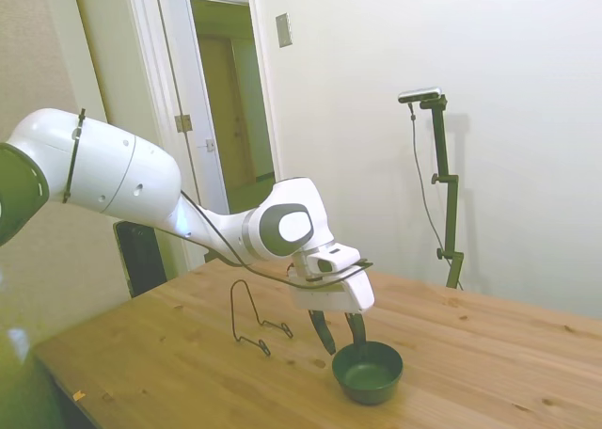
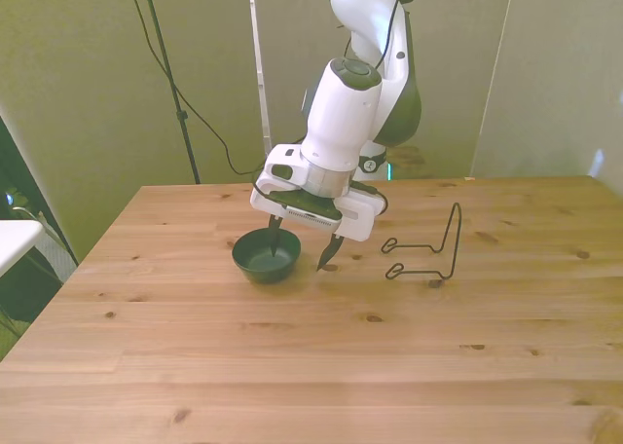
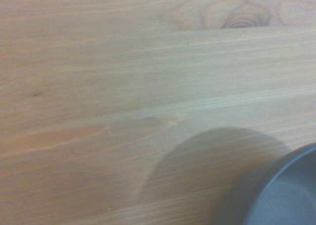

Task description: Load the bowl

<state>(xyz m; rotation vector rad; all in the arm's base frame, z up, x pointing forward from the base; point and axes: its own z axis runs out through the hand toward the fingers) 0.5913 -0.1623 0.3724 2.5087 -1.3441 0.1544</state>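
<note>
The small dark green bowl point(image 1: 368, 373) point(image 2: 266, 258) stands upright on the wooden table point(image 2: 292, 366), and nothing shows inside it. My gripper point(image 1: 340, 337) point(image 2: 301, 248) is low over the bowl's edge and open. One finger reaches down into the bowl; the other hangs outside its rim, on the side toward the wire rack. The bowl's wall lies between the two fingers, with a gap on each side. In the wrist view a blurred arc of the bowl point(image 3: 291, 195) shows beside bare wood.
A thin black wire rack point(image 1: 252, 318) point(image 2: 398, 270) stands on the table, a short way from the bowl on the front view's right. The table runs off the bottom of the front view.
</note>
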